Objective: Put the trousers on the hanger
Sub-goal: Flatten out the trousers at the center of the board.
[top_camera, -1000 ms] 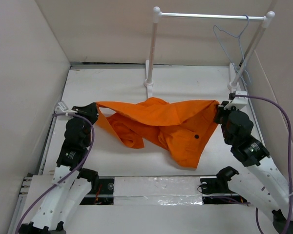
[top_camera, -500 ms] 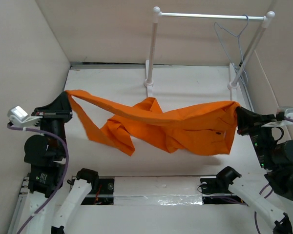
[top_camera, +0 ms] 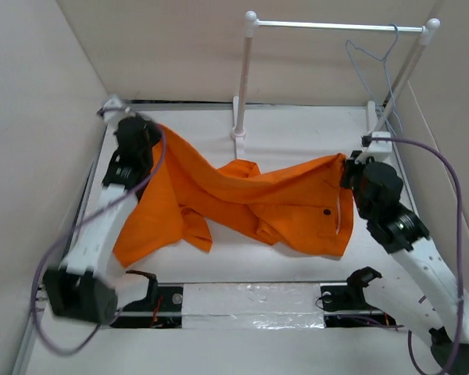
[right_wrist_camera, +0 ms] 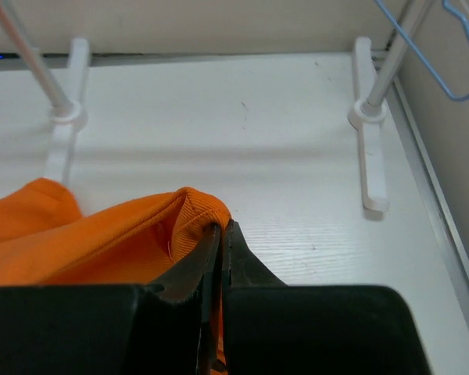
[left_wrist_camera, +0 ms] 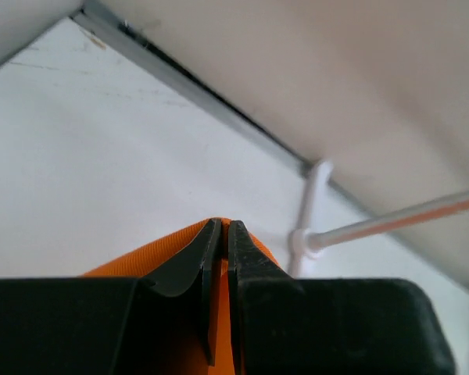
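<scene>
Above and behind the arms, I am watching the trousers (top_camera: 250, 199) stretching across the middle of the table (top_camera: 297, 129), held up at two ends. The left gripper (top_camera: 143, 134) is reaching to the far left corner and pinching one end of the orange cloth, and a broad fold is hanging from it down toward the near left side. The right gripper (top_camera: 349, 170) is clamping the waistband end on the right, where the small dark button (top_camera: 327, 212) is showing just left of a pale seam. The hanger (top_camera: 375, 58) is hanging by its hook from the right part of the rail stand (top_camera: 336, 26), well apart from the cloth and touched by neither arm.

Over on the left wrist camera, I am seeing the left gripper (left_wrist_camera: 219, 230) with its fingers pressed nearly together, a thin strip of the trousers (left_wrist_camera: 219, 297) running between them. Beyond the tips, one white foot and the post of the rail stand (left_wrist_camera: 313, 203) are standing near the back wall, blurred.

Turning to the right wrist camera, the right gripper (right_wrist_camera: 220, 230) is closing tight on a folded edge of the trousers (right_wrist_camera: 102, 242), which is bunching up just beyond the fingertips and trailing off to the left. Both feet of the rail stand (right_wrist_camera: 367, 117) are resting on the table (right_wrist_camera: 258, 141), and the lower loop of the hanger (right_wrist_camera: 458, 98) is dangling at the upper right corner.
</scene>
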Robot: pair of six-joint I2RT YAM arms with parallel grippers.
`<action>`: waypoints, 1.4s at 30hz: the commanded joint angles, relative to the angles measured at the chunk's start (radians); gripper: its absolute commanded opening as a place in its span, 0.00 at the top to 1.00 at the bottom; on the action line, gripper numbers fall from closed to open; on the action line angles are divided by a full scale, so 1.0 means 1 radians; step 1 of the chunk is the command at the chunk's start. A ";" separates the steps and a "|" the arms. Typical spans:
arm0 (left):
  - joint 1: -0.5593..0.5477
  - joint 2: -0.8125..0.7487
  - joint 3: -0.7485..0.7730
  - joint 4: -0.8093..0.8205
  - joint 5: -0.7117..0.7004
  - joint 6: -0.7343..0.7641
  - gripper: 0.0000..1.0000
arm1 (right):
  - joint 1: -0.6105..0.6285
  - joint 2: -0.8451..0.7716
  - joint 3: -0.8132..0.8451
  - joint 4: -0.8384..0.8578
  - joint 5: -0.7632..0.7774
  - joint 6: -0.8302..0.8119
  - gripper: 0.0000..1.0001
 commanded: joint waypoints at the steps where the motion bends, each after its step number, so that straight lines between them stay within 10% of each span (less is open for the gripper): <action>1: 0.061 0.404 0.251 0.089 0.150 0.118 1.00 | -0.120 0.122 -0.004 0.213 0.014 0.007 1.00; 5: 0.035 0.645 0.645 -0.226 0.146 0.168 0.86 | -0.286 0.276 0.024 0.235 -0.106 0.018 1.00; 11: -0.055 0.312 0.176 0.023 0.152 -0.002 0.63 | -0.353 0.283 -0.025 0.347 -0.178 0.002 0.97; 13: -0.122 0.179 -0.059 0.134 0.123 -0.074 0.62 | -0.353 0.284 -0.016 0.336 -0.233 -0.007 0.51; 15: -0.236 0.130 -0.228 0.160 0.068 -0.110 0.62 | -0.320 0.287 0.002 0.298 -0.276 -0.022 0.26; 18: -0.336 0.085 -0.319 0.069 -0.032 -0.131 0.62 | -0.220 0.252 -0.019 0.284 -0.287 -0.044 0.19; 21: -0.414 0.019 -0.449 -0.007 -0.140 -0.174 0.64 | -0.117 0.183 -0.070 0.299 -0.336 -0.047 0.31; 23: -0.475 -0.039 -0.488 -0.028 -0.177 -0.225 0.64 | -0.058 0.145 -0.099 0.316 -0.376 -0.053 0.62; 24: -0.485 -0.055 -0.503 -0.057 -0.196 -0.237 0.64 | 0.005 0.137 -0.125 0.319 -0.379 -0.053 0.98; 35: -0.485 0.137 -0.491 -0.067 -0.228 -0.222 0.60 | 0.220 0.095 -0.240 0.313 -0.289 -0.055 0.96; 42: -0.485 0.172 -0.465 -0.110 -0.294 -0.253 0.94 | 0.220 0.085 -0.269 0.331 -0.290 -0.061 0.95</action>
